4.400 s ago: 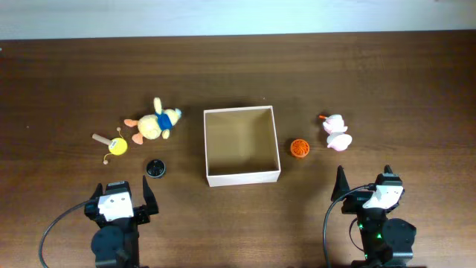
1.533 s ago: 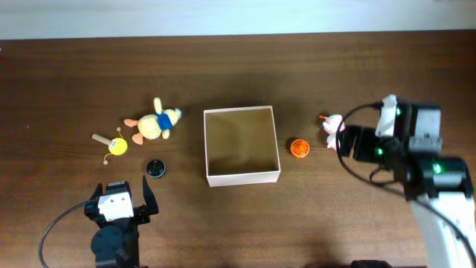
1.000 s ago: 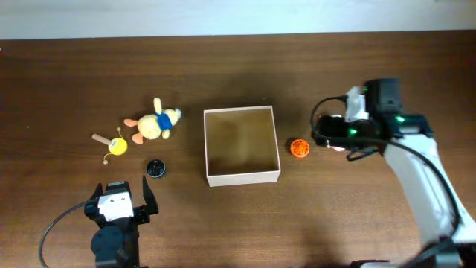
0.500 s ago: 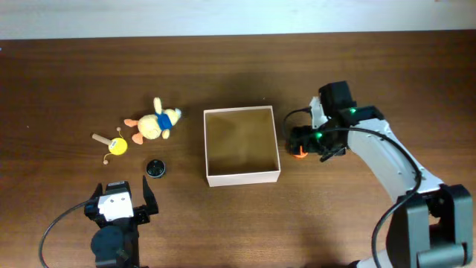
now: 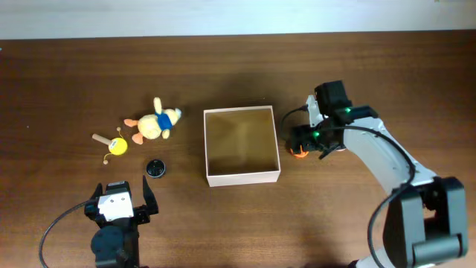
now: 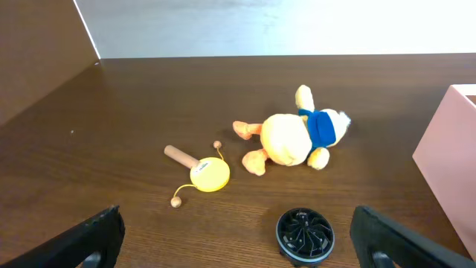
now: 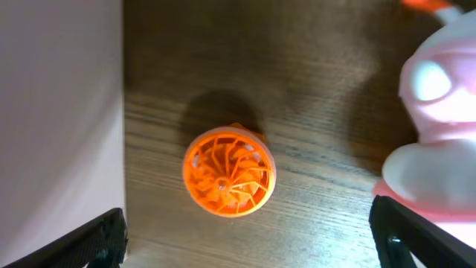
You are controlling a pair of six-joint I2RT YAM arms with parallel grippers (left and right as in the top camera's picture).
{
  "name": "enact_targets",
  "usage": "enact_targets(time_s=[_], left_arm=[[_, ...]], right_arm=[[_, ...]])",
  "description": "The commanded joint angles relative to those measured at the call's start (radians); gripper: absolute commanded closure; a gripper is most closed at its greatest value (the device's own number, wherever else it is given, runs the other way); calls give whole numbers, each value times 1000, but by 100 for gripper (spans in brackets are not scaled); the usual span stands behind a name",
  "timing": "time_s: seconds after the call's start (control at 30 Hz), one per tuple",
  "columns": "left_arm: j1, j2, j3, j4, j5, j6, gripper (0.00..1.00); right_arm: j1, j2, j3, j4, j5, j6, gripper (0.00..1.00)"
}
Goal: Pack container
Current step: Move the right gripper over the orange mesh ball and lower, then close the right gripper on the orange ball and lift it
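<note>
Nearest you, your left end effector [image 5: 121, 195] has not stirred from its parked spot at the near edge of the bench [image 5: 74, 74]. Its jaws stand fully apart and hold nothing. The black disc [image 5: 155, 169] lies just beyond it, untouched.

The change is all on the right. Your right end effector [image 5: 303, 143] has left its rest at the near right corner, swung out past the pink toy [image 7: 435, 141], and come inward. It now sits over the orange wheel [image 7: 229, 173], having hardly moved in the last instant. Its jaws are spread wide and empty. The wrist view looks straight down on the wheel, with a fingertip at each lower corner. How high above the bench it hangs, you cannot tell from here.

The wheel lies just beside the right wall of the container [image 5: 242, 179], which stands mid-bench where it was, with nothing in it. So the first pick looks lined up, but packing has not begun.

Farther out on the left, the yellow rattle [image 5: 117, 145] and the duck plush [image 5: 154, 125] lie as before.
</note>
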State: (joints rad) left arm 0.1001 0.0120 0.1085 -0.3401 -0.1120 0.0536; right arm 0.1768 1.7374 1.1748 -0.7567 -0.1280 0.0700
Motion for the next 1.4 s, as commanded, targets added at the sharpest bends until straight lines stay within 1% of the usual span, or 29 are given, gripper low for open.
enact_targets(time_s=[0.0,0.4,0.57,0.8,0.9,0.97,1.27,1.37], left_arm=[[2,-6,-4,0,-8,16,1],[2,-6,-4,0,-8,16,1],[2,-6,-4,0,-8,16,1],[2,-6,-4,0,-8,16,1],[2,-6,-4,0,-8,16,1],[2,-6,-4,0,-8,16,1],[2,-6,-4,0,-8,16,1],[2,-6,-4,0,-8,16,1]], right_arm=[[9,43,0,2,3,-14,7],[40,95,0,31,-6,-14,7],[47,121,0,42,-6,-10,9],[46,122,0,59,-6,-10,14],[46,134,0,58,-2,-11,21],[46,146,0,58,0,-11,22],[45,187,0,59,10,-11,22],[45,187,0,59,10,-11,29]])
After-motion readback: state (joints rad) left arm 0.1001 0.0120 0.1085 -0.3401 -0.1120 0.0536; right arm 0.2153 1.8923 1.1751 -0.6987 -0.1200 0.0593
